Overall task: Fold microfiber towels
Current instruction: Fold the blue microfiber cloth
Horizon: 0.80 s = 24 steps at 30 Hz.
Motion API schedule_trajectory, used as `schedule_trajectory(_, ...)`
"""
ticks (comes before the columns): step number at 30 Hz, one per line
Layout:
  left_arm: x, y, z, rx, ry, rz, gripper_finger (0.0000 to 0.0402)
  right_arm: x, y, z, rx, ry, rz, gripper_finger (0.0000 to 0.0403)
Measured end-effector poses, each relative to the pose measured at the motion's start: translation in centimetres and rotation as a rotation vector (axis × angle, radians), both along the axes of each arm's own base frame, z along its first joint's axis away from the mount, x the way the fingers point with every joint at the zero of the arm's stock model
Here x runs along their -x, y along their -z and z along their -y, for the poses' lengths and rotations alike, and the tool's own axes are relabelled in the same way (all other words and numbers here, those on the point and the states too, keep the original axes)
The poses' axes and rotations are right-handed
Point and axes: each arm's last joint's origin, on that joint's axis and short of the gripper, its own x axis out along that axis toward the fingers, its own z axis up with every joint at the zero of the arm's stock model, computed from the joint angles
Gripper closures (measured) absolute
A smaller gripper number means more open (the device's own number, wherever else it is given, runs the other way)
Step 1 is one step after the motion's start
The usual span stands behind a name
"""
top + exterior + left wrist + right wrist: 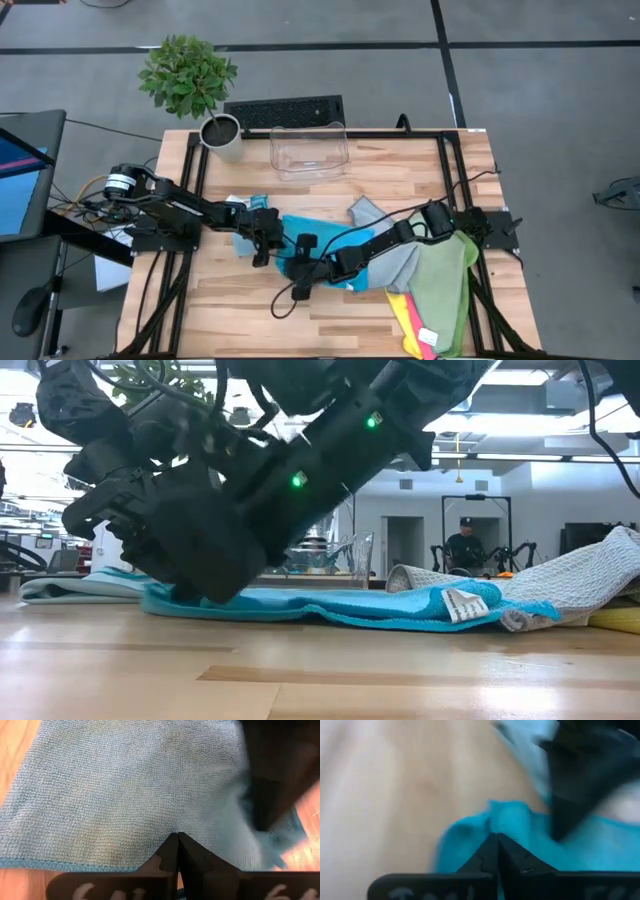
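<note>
A teal towel (318, 232) lies spread in the table's middle, its white tag (462, 603) on its right part. A light blue towel (125, 785) lies flat at its left. My left gripper (263, 256) is shut with its tips on the light blue towel. My right gripper (298, 288) is shut at the teal towel's near left corner (470, 835). A grey towel (385, 225), a pale green towel (445, 285) and yellow and pink ones (408, 318) lie heaped on the right. My left gripper sets its shut fingertips (170, 847) on the light blue towel, a little inside its hemmed edge (60, 864), slanting down from the table's left. The cloth there lies flat on the table. My right gripper is shut on the teal towel's corner (495, 820), where the cloth bunches up at the fingertips. It comes slanting down from the table's right. Blur hides how many layers it has.
A clear plastic bin (308, 150) stands at the back middle. A potted plant (205, 95) stands at the back left corner, and a keyboard (285, 110) lies behind the table. Bare wood (230, 320) lies along the near edge at the left.
</note>
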Motion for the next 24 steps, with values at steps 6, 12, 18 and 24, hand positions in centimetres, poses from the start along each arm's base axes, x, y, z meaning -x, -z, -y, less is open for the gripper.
schedule_trajectory(6, 0.0, 0.0, 0.0, 0.002, 0.002, 0.002, 0.0401, -0.4, -0.6, -1.0, -0.051, -0.172, 0.056, 0.037)
schedule_trajectory(12, 0.0, 0.0, 0.0, 0.0, -0.001, 0.005, 0.0401, -0.4, -0.8, -1.6, -0.068, -0.314, 0.064, 0.0354)
schedule_trajectory(18, 0.0, 0.0, 0.0, 0.008, -0.014, 0.003, 0.0402, -0.3, -0.7, -1.3, -0.052, -0.241, 0.043, 0.0351)
schedule_trajectory(24, -0.1, 0.0, 0.0, 0.008, -0.017, 0.003, 0.0401, 0.0, -1.5, -1.5, 0.053, -0.116, 0.076, 0.0351)
